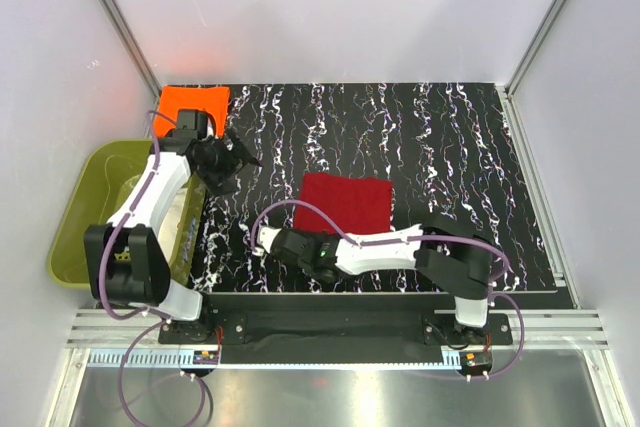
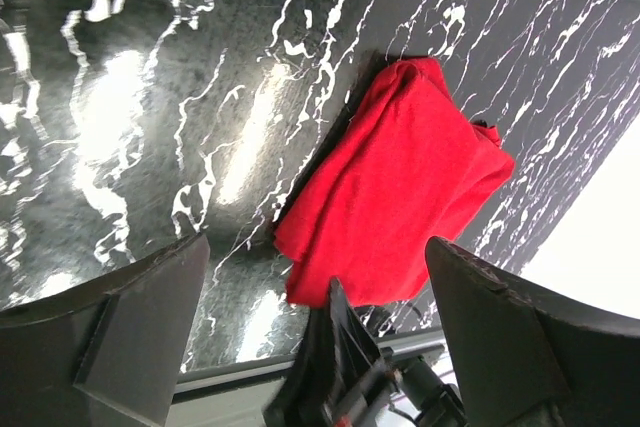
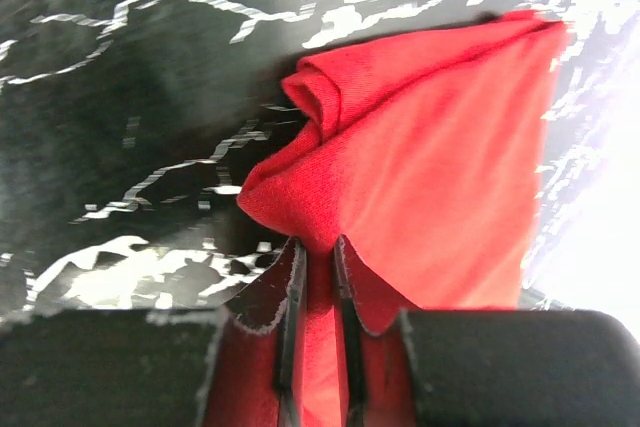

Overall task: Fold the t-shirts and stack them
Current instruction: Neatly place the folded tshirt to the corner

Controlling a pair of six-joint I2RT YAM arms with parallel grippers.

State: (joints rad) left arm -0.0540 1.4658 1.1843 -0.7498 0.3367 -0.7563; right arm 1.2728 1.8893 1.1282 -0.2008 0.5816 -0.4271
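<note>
Pinching a bunched edge of the folded crimson t-shirt point(image 3: 430, 177), which lies at the middle of the table point(image 1: 450, 147), the right gripper point(image 3: 318, 245) is seen clenched on the cloth, presumably so it can be carried to the orange t-shirt point(image 1: 195, 102) at the far-left corner; the left gripper point(image 1: 232, 159) is held wide apart, empty.

1st t-shirt point(image 1: 347, 202) mid table point(image 1: 450, 147); 2nd t-shirt point(image 1: 195, 102) far-L corner; tub point(image 1: 85, 217) beside L edge.
</note>
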